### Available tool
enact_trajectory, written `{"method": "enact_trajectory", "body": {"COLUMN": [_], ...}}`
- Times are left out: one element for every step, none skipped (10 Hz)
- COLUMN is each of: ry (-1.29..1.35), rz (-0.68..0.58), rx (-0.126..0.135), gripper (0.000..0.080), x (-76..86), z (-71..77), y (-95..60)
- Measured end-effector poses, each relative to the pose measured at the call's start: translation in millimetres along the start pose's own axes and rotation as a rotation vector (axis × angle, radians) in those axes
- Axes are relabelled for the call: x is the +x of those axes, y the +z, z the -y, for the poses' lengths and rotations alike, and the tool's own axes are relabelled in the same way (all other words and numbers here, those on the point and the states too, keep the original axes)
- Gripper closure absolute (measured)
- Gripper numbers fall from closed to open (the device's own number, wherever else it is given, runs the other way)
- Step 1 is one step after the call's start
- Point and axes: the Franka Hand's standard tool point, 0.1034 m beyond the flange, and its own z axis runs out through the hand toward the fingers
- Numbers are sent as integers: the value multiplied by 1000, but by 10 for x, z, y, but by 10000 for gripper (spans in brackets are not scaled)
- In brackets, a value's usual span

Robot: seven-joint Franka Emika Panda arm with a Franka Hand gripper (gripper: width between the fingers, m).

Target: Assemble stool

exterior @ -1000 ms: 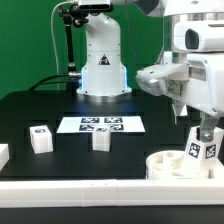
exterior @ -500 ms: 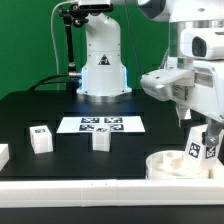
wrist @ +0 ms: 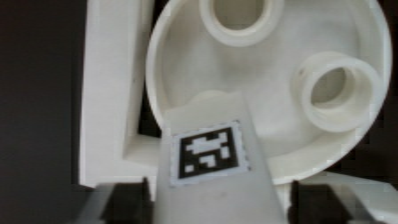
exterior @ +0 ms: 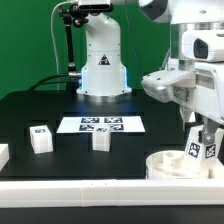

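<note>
Closing on a leg (exterior: 201, 150) upright in the seat (exterior: 163, 166), near edge of table (exterior: 40, 105), exterior view's right.
Between the jaws, long axis vertical, tag facing near; lower end down inside seat rim; seat cropped.

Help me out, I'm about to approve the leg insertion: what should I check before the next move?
1. Grip on the leg by the gripper: not yet, the fingers are still closing.
2. Leg above the seat: ok.
3. Leg lined up with the socket: ok, it stands in the hole.
4. Leg touching the seat: ok.
5. Two loose legs apart from the seat: ok.
</note>
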Motion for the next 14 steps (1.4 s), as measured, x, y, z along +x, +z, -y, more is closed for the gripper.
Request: {"method": "enact_trajectory", "body": {"ry": [19,25,108,238,336,441,547,635,708,775,857,902,988,1058], "rz": [0,0,-1,1,4,7,6,-5,-18,-22,-27,-35,-39,-42], "rx": [0,0,3,12,18,43,59,65,65,56,41,26,18,13], "gripper": [453,453,453,453,453,453,453,453,453,453,453,453,453,453], "x": [-4,-7,-6,-9,-9,-14,-25,-26,-32,-36,-35,-26,-21,-36], "z": [0,0,3,16,24,45,39,29,15,0,-19,-34,-39,-47], "y": [0,0,0,1,2,3,0,-3,-10,-10,-7,0,8,10]}}
